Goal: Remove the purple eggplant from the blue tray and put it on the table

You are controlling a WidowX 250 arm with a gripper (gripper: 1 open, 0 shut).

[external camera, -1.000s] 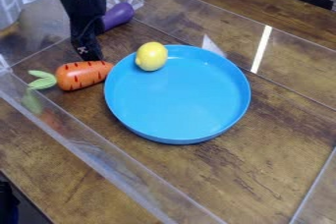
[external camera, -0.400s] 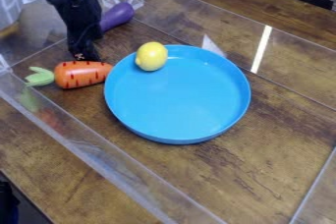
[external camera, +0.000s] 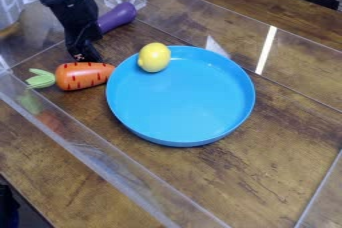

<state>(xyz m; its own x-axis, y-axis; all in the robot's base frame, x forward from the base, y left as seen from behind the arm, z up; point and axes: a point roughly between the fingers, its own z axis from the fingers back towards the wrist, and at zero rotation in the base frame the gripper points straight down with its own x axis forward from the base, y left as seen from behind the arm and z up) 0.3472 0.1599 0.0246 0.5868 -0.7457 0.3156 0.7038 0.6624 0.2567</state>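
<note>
Table [external camera: 287, 162] first: dark wood planks under a glossy clear cover, with raised transparent edges running along the near left and far sides, so I treat those as walls. The blue tray [external camera: 187, 107] takes the middle, and the only thing in it is a yellow ball [external camera: 154, 57] sitting against the far left rim. The purple eggplant [external camera: 120, 14] is not in the tray at all; it lies on the table well beyond the rim at upper left, partly behind my arm. An orange carrot [external camera: 83, 76] lies on the wood just left of the tray. My gripper [external camera: 86, 54] hangs low just above the carrot's far side, fingers spread and carrying nothing. My read: the placing step looks done, judged from where the eggplant rests, and what remains is backing off. The next move is sideways to the left, away from the tray, with no lift first; the carrot is right under the fingers and the ball is close on the right. Open room is best above and toward the near right, where bare wood runs wide; the left is cramped by the clear edge.
</note>
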